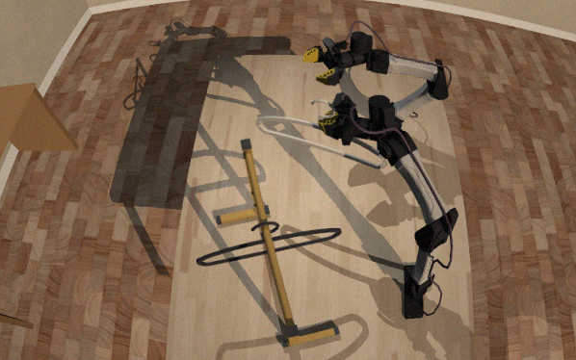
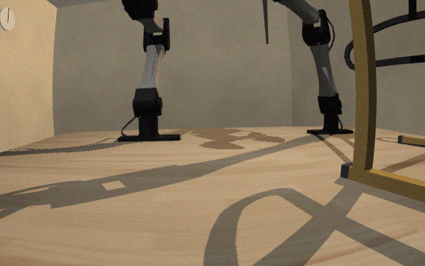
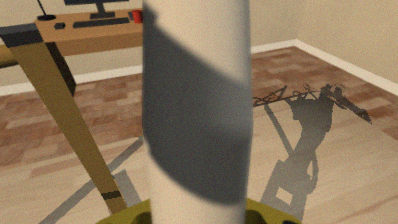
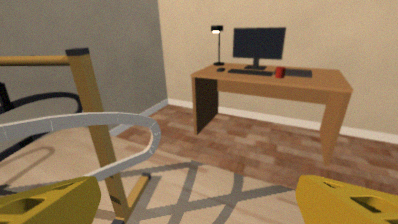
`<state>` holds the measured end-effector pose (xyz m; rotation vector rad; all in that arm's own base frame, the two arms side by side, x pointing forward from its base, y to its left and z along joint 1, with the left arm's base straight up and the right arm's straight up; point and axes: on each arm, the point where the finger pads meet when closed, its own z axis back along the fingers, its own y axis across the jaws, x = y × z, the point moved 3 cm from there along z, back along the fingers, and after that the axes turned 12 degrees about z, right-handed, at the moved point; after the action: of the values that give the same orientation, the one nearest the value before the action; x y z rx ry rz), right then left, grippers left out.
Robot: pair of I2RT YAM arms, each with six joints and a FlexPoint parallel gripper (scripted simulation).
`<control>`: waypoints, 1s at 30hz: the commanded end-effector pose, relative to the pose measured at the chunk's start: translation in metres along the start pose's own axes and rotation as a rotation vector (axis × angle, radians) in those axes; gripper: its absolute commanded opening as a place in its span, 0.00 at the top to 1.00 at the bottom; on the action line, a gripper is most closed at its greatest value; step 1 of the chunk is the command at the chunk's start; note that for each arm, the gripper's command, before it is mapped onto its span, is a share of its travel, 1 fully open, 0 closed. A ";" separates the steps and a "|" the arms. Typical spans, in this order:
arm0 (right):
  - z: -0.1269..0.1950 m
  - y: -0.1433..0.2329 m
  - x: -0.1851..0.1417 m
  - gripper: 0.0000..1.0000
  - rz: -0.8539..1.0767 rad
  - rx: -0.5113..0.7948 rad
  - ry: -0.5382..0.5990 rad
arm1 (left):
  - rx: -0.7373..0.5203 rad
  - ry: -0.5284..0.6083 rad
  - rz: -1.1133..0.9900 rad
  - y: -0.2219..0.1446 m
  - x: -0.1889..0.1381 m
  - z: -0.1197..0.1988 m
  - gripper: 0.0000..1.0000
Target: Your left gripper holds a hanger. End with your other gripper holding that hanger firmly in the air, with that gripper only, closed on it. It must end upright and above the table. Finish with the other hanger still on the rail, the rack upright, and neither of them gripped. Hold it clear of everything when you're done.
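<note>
A white hanger [image 1: 325, 148] [image 4: 115, 119] is in the air; its bar [image 3: 215, 30] fills the middle of the left wrist view. My left gripper [image 1: 327, 121] [image 3: 197, 195] is shut on it near its hook and neck. My right gripper [image 1: 314, 67] [image 4: 198, 185] is open and empty, beside the left one. In the right wrist view, the hanger's looped end is at left, beyond the left finger and not between the fingers. A dark hanger [image 1: 334, 232] [image 2: 396, 62] [image 4: 65, 95] hangs on the upright yellow rack's rail [image 1: 281, 289]. Its hook is over the rail.
The rack's near post [image 3: 65, 107] [image 4: 87, 85] [image 2: 362, 89] stands close to the white hanger's looped end. Both arms stand on the pale table [image 1: 378, 308]. A brown desk [image 1: 16, 115] [image 4: 280, 92] stands beyond, off the table.
</note>
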<state>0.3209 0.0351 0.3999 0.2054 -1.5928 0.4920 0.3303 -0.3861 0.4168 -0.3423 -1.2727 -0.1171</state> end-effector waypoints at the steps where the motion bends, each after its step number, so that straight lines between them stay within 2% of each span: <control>1: 0.004 0.029 0.009 0.00 -0.009 0.294 -0.107 | -0.009 -0.023 0.021 0.000 0.009 0.004 1.00; 7: 0.008 0.052 0.018 0.00 -0.007 0.548 -0.187 | -0.009 -0.023 0.021 0.000 0.009 0.004 1.00; 9: 0.008 0.052 0.018 0.00 -0.007 0.548 -0.187 | -0.009 -0.023 0.021 0.000 0.009 0.004 1.00; 14: 0.006 0.063 0.020 0.00 -0.017 0.682 -0.222 | -0.009 -0.023 0.021 0.000 0.009 0.004 1.00; 22: 0.000 0.071 0.015 0.00 -0.040 0.763 -0.231 | -0.009 -0.023 0.021 0.000 0.009 0.004 1.00; 30: -0.003 0.069 0.012 0.00 -0.054 0.752 -0.222 | -0.009 -0.023 0.021 0.000 0.009 0.004 1.00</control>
<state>0.2926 0.0985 0.4000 0.8671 -1.5317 1.0405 0.3303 -0.3861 0.4168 -0.3422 -1.2726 -0.1172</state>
